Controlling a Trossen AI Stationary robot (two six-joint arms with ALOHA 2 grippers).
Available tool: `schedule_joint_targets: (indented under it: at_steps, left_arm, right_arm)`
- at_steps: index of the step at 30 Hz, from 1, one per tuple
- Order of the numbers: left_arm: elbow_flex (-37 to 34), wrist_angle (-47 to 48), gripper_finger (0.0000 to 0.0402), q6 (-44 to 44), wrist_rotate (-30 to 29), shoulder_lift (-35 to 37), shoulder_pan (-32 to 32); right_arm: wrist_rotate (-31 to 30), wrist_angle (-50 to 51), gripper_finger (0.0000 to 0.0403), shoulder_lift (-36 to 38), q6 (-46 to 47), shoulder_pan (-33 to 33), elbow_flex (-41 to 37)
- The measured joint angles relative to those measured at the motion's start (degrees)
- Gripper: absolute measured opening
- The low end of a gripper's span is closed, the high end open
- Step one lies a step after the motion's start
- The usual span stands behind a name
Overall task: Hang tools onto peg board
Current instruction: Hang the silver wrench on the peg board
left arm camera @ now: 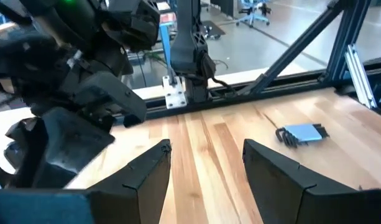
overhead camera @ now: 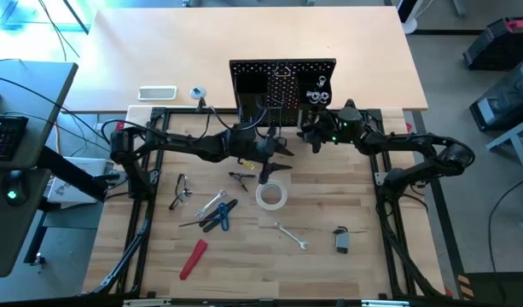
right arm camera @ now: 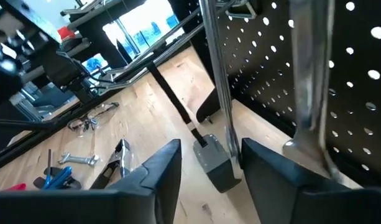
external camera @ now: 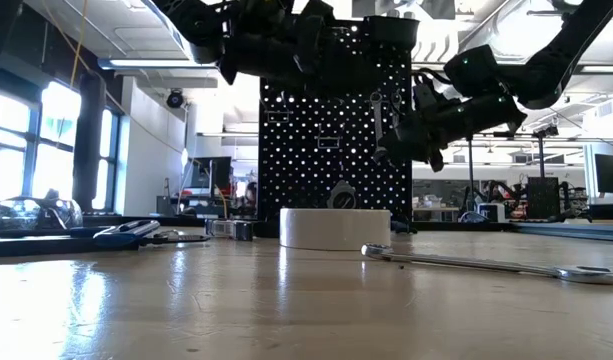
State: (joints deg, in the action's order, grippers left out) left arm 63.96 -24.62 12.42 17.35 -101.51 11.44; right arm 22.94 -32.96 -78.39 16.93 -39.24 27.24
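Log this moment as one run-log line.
right pincer: open, at peg board, wrench hanging on board | left pincer: open, empty, above table | tape roll: on table

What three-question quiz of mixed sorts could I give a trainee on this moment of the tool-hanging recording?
1. True or false: the white tape roll already hangs on the peg board.
2. Multiple choice: where is the right gripper? A) over the red-handled tool; B) close in front of the peg board's right half; C) parked off the table.
3. Fill in: in the high view, the blue-handled pliers lie on the table to the ____ of the tape roll.

Key
1. False; it lies flat on the table.
2. B; its fingers stand apart in its wrist view. The left gripper is open over the table's middle.
3. Left.
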Motion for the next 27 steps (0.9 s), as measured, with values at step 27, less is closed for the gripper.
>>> schedule_joint_targets:
  at_steps: [27]
  left_arm:
    - [-3.70, 41.43, 0.0193, 4.42, -6.70, 7.89, -5.81]
  right_arm:
    - [-3.48, 34.21, 0.0173, 27.85, -4.95, 13.74, 0.00]
